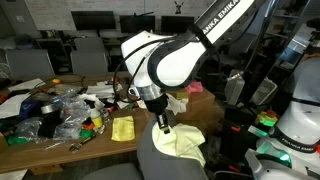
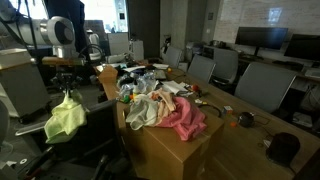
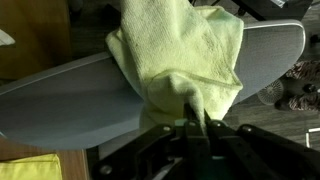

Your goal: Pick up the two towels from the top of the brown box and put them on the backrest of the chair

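1. My gripper (image 3: 191,118) is pinched tight on the yellow-green towel (image 3: 180,50), which drapes over the chair backrest (image 3: 60,95).
2. To do: release it, then fetch the white-cream towel (image 2: 146,110) from the brown box (image 2: 170,155).

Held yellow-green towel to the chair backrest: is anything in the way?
Nothing visible stands between them. The gripper is shut on the yellow-green towel, and in the wrist view the towel drapes directly over the grey chair backrest.
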Available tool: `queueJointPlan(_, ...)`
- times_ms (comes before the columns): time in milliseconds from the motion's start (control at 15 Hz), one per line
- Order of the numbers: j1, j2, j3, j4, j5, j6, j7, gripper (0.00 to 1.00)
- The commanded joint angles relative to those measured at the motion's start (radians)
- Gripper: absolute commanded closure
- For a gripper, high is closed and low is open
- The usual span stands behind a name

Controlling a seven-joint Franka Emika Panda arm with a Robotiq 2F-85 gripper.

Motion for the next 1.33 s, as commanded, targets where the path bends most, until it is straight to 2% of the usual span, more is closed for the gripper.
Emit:
queueJointPlan(0, -0.014, 0.042, 0.007, 0.060, -0.028, -0.032, 0.040, 0.70)
queueJointPlan(67, -0.016, 0.046, 0.007, 0.063, -0.029, -0.031, 0.044, 0.65)
queueJointPlan(467, -0.031, 0.043, 0.001, 0.071, -0.030, -0.037, 0.044, 0.18)
queueJointPlan(667, -0.060, 0.027, -0.015, 0.064, -0.014, -0.023, 0.042, 0.00)
queueJointPlan(1267, -0.255, 0.040, -0.196, 0.127, -0.007, 0.096, 0.128, 0.00)
